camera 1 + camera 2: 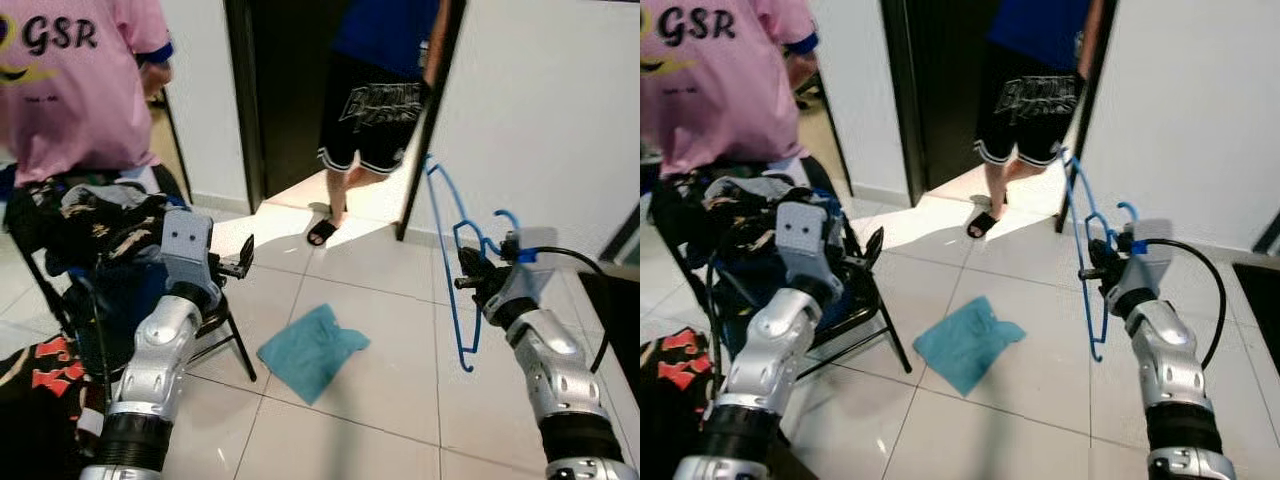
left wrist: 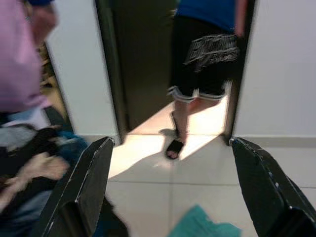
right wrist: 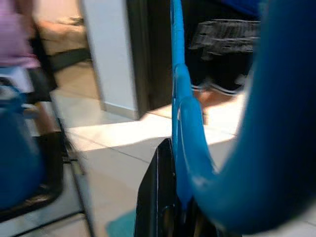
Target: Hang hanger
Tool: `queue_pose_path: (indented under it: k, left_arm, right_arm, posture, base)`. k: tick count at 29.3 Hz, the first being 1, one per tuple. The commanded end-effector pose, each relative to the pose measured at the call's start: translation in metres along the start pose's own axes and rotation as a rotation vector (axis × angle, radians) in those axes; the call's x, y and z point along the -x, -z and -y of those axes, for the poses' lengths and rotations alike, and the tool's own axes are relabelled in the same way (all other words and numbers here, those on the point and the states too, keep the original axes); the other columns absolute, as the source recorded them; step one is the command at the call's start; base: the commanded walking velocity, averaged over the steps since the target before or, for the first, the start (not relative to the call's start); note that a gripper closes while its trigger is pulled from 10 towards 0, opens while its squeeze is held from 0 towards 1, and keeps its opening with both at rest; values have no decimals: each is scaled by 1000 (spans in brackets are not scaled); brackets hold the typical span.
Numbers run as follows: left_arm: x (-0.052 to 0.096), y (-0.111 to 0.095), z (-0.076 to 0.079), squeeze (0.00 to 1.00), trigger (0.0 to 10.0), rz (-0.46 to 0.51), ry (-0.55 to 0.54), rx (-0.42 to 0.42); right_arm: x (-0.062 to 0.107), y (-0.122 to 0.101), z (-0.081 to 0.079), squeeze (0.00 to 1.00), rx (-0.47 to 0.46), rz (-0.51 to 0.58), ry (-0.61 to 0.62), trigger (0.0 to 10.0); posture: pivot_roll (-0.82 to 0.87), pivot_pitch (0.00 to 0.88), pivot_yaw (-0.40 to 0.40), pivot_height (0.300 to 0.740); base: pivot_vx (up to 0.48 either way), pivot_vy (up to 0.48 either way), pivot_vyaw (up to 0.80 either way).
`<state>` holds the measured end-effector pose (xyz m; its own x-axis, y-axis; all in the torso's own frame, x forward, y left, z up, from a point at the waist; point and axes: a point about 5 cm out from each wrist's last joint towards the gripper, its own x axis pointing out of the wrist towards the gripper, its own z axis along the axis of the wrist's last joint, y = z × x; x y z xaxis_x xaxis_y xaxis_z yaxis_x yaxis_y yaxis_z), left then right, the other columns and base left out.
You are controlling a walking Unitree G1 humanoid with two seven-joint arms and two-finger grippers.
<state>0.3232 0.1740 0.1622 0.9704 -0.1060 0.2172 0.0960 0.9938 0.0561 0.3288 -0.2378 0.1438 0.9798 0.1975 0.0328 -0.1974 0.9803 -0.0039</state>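
Gripping a thin blue plastic clothes hanger [image 1: 1085, 262], the right gripper [image 1: 1095, 262] has its black fingers closed on the frame, which stands nearly upright and extends above and below them, its hook curling just beside the wrist. Up close in the right wrist view the hanger [image 3: 181, 133] is a blurred blue band pressed against one black finger [image 3: 159, 197]; the other finger is hidden behind the plastic. The left gripper [image 1: 237, 262] is raised beside the chair with its two fingers [image 2: 81, 192] spread wide and nothing between them.

Below and between the two grippers a crumpled teal cloth [image 1: 309, 350] lies on the glossy pale tiled floor [image 1: 380, 420]. Just beside the left gripper's fingers, a black folding chair [image 1: 865, 310] is heaped with dark clothes [image 1: 100, 225]; what the garments are cannot be made out. A red-and-black patterned fabric [image 1: 40, 375] is cut off at the frame's edge near the left arm.

Beyond the fingers, a person in a pink shirt [image 1: 75, 80] stands behind the chair, cut off at the top of the picture. Another person in a blue top and black shorts [image 1: 375, 100] stands in a dark doorway [image 1: 280, 100] wearing a black sandal [image 1: 322, 231], with sunlight on the tiles there. White walls [image 1: 540, 110] flank the doorway.
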Motion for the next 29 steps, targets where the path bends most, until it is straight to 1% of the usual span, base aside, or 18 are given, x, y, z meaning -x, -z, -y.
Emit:
queue_pose_path:
  k: [1,8,20,29]
  left_arm:
    - [1,-1,-1,0,10000,3,3,-15]
    - [0,-2,-2,0,10000,6,5,-15]
    - [0,-5,0,0,10000,16,11,-10]
    - [-1,-5,1,0,10000,14,14,-10]
  right_arm:
    - [1,-2,-1,0,6,12,-13,10000]
    - [0,-5,-4,0,12,29,-37,10000]
    - [0,-7,-4,0,9,35,-32,10000]
    - [-1,-9,-5,0,5,36,-33,10000]
  posture:
    - [16,0,-2,740]
    - [19,0,0,740]
    - [19,0,1,740]
    - [20,0,1,740]
  base:
    - [296,0,0]
    - [303,0,0]
    - [296,0,0]
    - [411,0,0]
